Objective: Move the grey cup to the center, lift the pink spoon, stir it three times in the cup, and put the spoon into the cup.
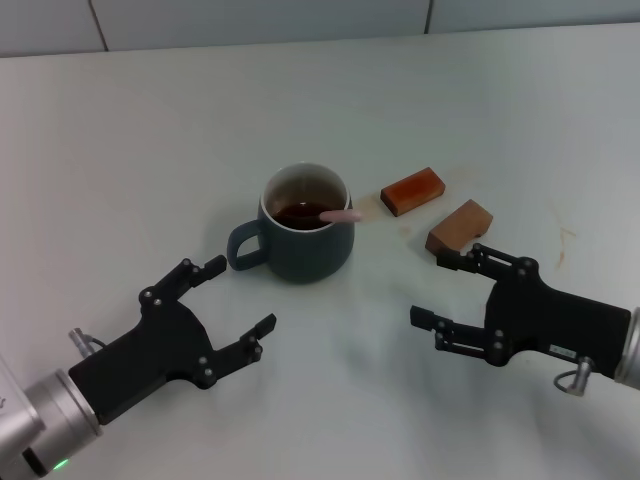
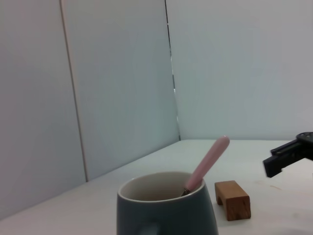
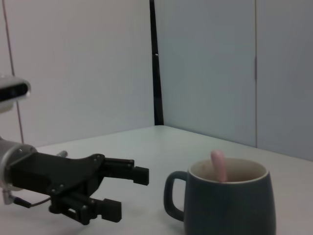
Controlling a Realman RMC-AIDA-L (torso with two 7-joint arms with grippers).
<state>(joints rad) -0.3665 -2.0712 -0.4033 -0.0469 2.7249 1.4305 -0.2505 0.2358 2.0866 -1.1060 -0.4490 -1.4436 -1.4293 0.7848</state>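
One grey cup (image 1: 307, 238), one pink spoon (image 1: 342, 214) inside, two wooden blocks (image 1: 412, 190).

This looks like a robot test room or a lab, not a home. The white bench (image 1: 150, 130) is bare and plain, and behind it stand flat pale wall panels (image 2: 117, 98) with dark seams between them, like a booth around the working place. On the bench are only test props: the grey cup (image 1: 306, 238), the pink spoon (image 1: 340, 214) and two wooden blocks (image 1: 412, 190).
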